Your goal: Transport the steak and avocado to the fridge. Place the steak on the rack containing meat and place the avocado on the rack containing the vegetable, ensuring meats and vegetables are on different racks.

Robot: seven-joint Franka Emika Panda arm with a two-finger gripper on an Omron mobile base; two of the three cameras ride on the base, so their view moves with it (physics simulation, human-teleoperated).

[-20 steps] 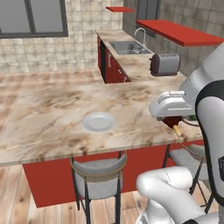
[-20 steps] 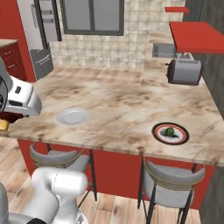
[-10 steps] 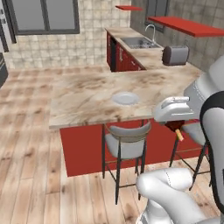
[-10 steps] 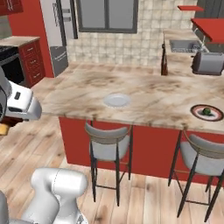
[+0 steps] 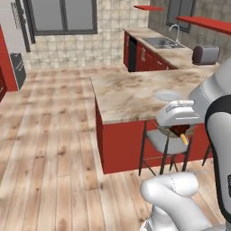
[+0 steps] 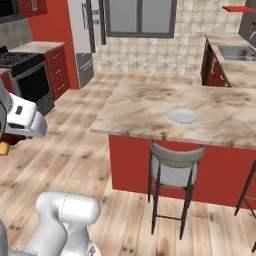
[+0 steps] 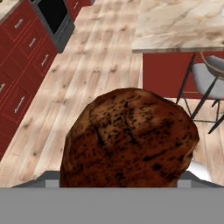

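Fridge [image 6: 85, 40] stands far left by the window, beyond a marble island [image 6: 150, 107] bearing a white plate [image 6: 183, 116]. Grey stool [image 6: 170, 167] sits under its near edge. Gripper [image 5: 179, 132] appears clamped on the steak [image 7: 129, 138], which hangs beneath the hand, though its fingers are hidden.

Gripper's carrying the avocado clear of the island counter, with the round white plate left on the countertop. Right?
Not quite. The gripper carries the steak, not the avocado: the hand view shows a dark reddish-brown lump between the fingers. The rest holds: it is off the island counter, and the round white plate lies on the countertop.
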